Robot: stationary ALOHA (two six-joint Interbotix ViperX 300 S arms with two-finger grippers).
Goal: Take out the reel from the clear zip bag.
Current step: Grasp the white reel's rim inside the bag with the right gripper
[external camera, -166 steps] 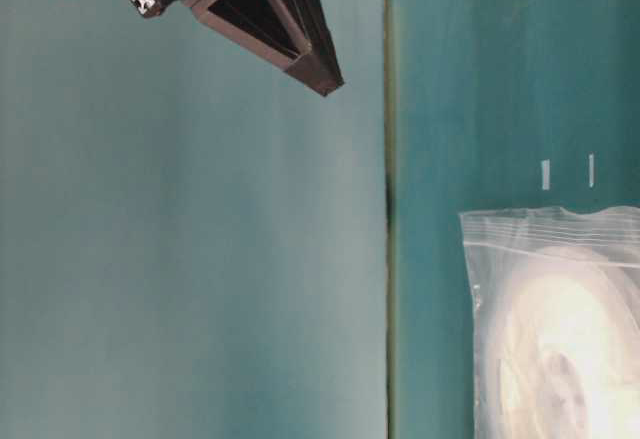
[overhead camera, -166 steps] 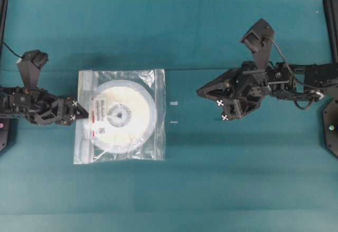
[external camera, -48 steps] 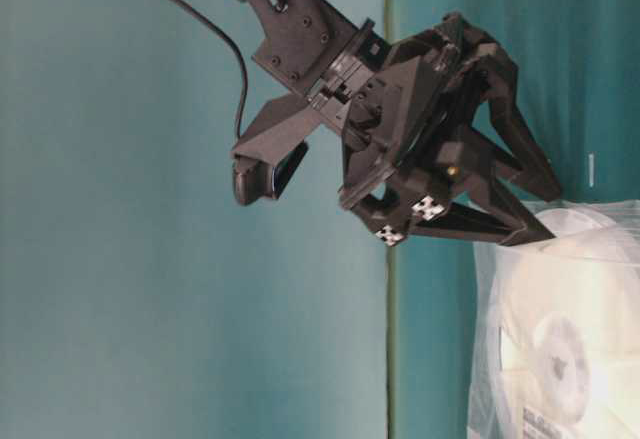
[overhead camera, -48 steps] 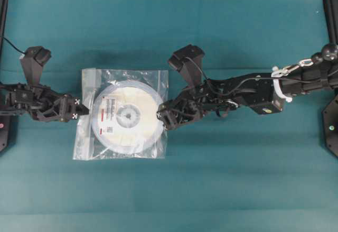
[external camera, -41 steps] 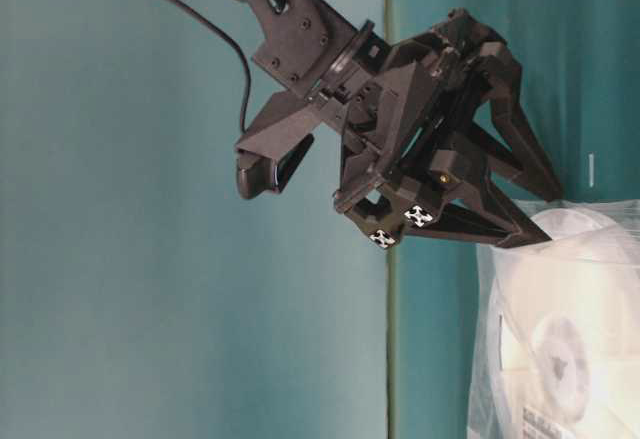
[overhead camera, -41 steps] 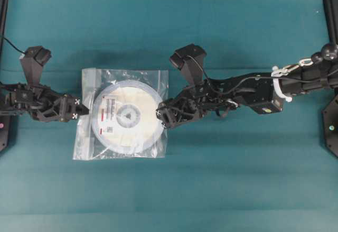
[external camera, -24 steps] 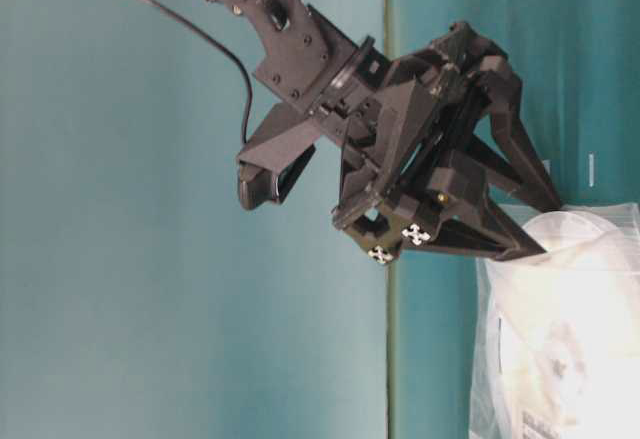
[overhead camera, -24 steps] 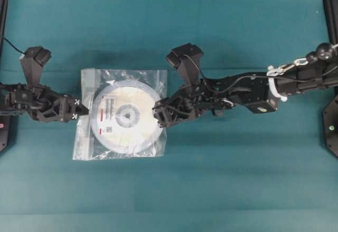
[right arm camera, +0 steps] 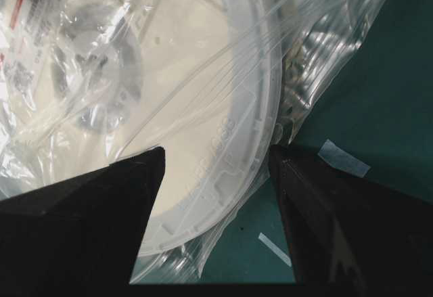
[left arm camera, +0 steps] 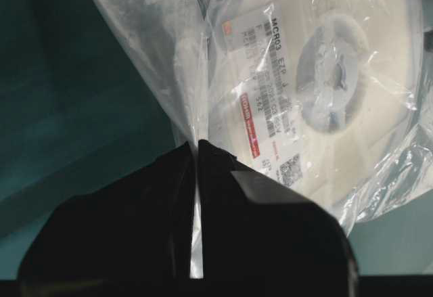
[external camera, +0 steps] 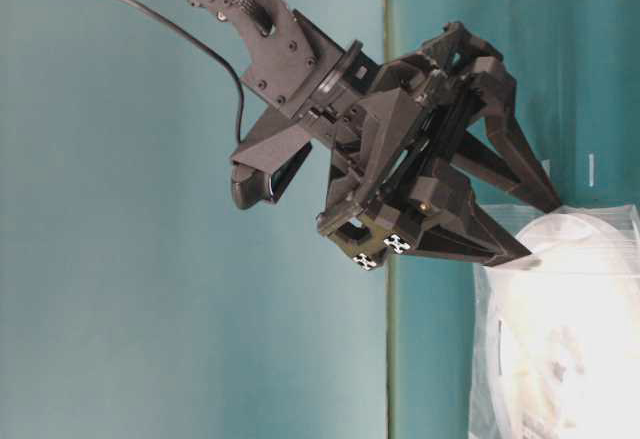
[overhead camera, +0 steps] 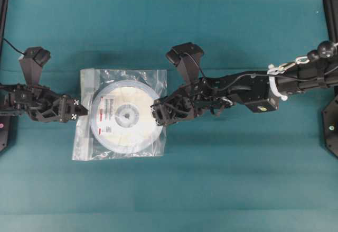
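The clear zip bag [overhead camera: 87, 137] lies flat on the teal table with the reel [overhead camera: 125, 117] inside, label up. My left gripper [overhead camera: 84, 109] is shut on the bag's left edge; the left wrist view shows the film pinched between the fingertips [left arm camera: 197, 145], the reel [left arm camera: 352, 107] and its red-striped label [left arm camera: 265, 101] just beyond. My right gripper [overhead camera: 157, 114] is open at the bag's right edge. In the right wrist view it [right arm camera: 216, 151] straddles the reel's rim [right arm camera: 223, 141], one finger [right arm camera: 101, 209] over the bagged reel, the other [right arm camera: 338, 216] beside the bag. At table level the right gripper [external camera: 540, 231] stands at the bag's [external camera: 610, 229] edge.
Two small white tape marks [right arm camera: 344, 158] [right arm camera: 274, 249] lie on the table just right of the bag. The right arm [overhead camera: 248, 89] stretches across from the right side. Black frame posts [overhead camera: 4, 10] stand at the far corners.
The right gripper has crept a little to the left, further over the bag's right edge, still open. The left gripper keeps its pinch and has not moved.
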